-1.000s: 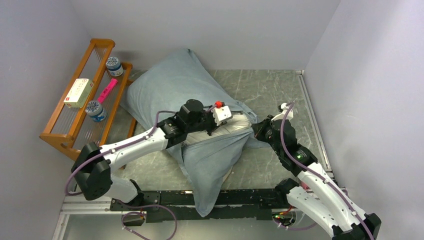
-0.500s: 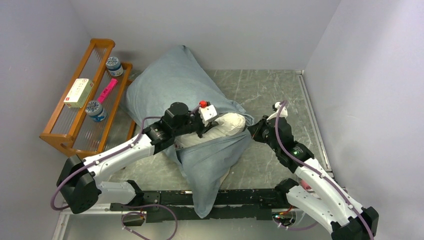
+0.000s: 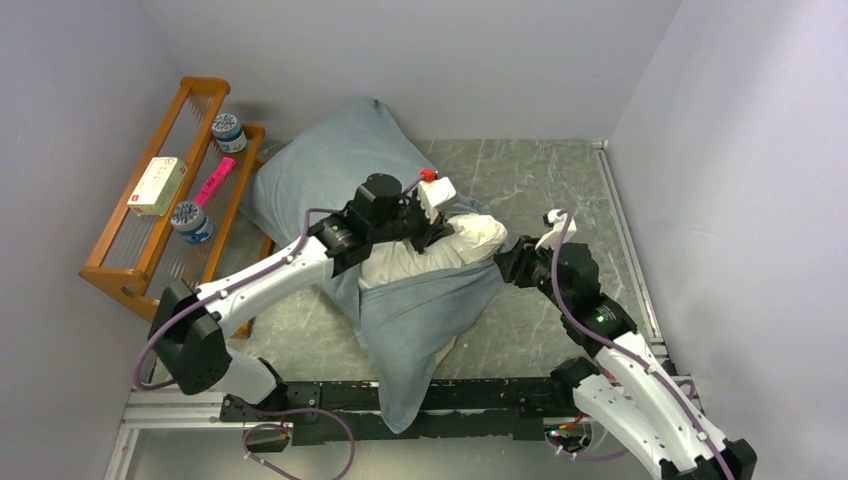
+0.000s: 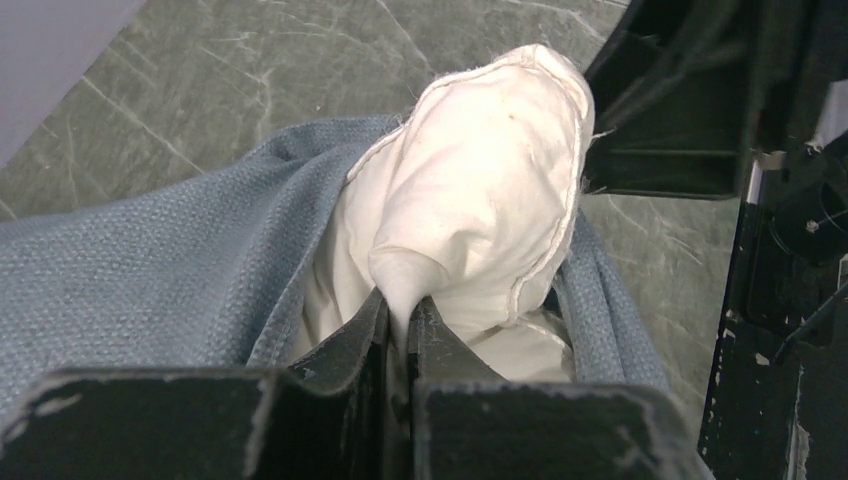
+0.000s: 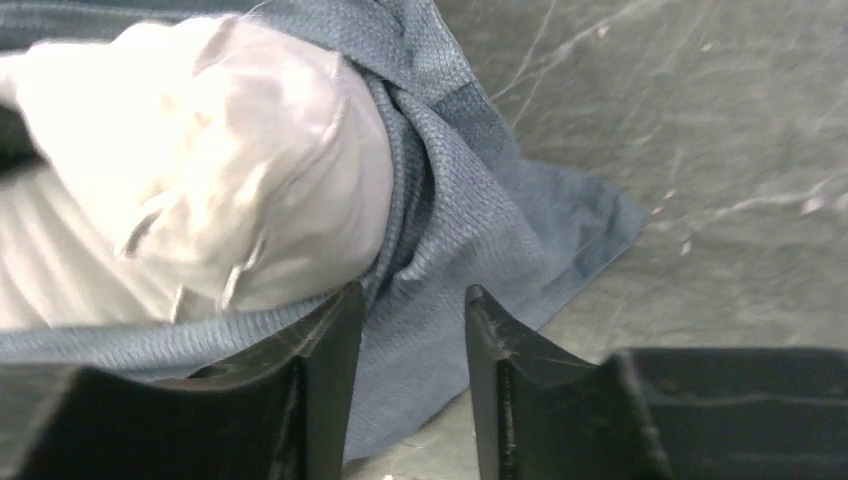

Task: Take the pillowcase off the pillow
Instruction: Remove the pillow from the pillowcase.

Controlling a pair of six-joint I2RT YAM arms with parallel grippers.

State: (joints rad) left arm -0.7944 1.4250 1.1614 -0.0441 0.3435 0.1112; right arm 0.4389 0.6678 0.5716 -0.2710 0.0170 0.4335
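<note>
Left wrist view shows your left fingers (image 4: 400,312) pressed together on a pinch of the white pillow (image 4: 480,170). Its corner bulges out just beyond the tips, with the grey-blue pillowcase (image 4: 150,280) gathered around it on both sides. Your right fingers (image 5: 413,300) are spread and hold nothing. The pillowcase hem is just ahead of their tips, well above the tabletop (image 5: 700,120), and the bare end of the pillow sits up and to their left.

I judge you are in the pulling-out step. One end of the pillow is out of the opening, but most of it is inside the pillowcase. The next move calls for closing your right fingers on the hem to anchor it, then drawing the left fingers and their pinch away from it. Take care to catch only cloth on the right, not the pillow.

Well to the left of your left fingers, the wooden rack (image 3: 110,270) holds two jars (image 3: 228,131), a box (image 3: 157,185) and a pink item (image 3: 214,180).
</note>
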